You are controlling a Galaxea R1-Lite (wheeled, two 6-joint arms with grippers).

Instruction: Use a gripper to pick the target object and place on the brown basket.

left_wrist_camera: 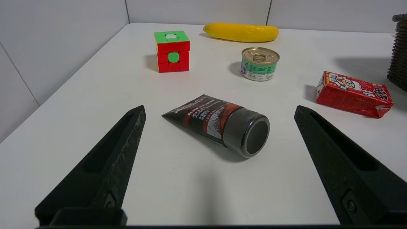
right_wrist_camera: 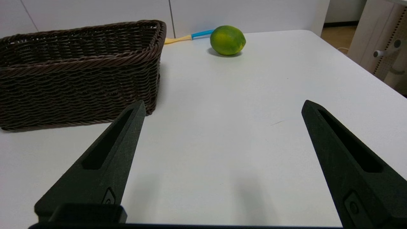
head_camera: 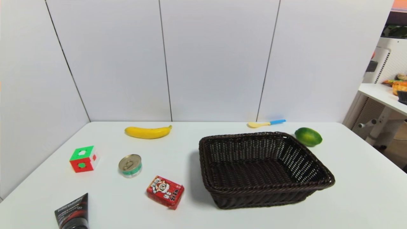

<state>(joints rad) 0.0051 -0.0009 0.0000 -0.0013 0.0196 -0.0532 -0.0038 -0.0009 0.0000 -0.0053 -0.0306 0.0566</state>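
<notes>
The yellow banana [head_camera: 148, 132] lies at the back left of the white table, left of the dark brown wicker basket [head_camera: 318, 176]; it also shows in the left wrist view [left_wrist_camera: 241, 32]. The basket is empty and also shows in the right wrist view [right_wrist_camera: 79, 66]. Neither gripper shows in the head view. My left gripper [left_wrist_camera: 219, 109] is open and empty, low over the table's front left, with a black tube between its fingers' line of sight. My right gripper [right_wrist_camera: 222, 106] is open and empty over bare table, right of the basket.
On the left half lie a red-green cube [head_camera: 83, 158], a small tin can [head_camera: 130, 165], a red carton [head_camera: 165, 191] and a black tube [head_camera: 73, 213]. A green lime [head_camera: 308, 136] and a yellow spoon with blue handle [head_camera: 266, 123] lie behind the basket.
</notes>
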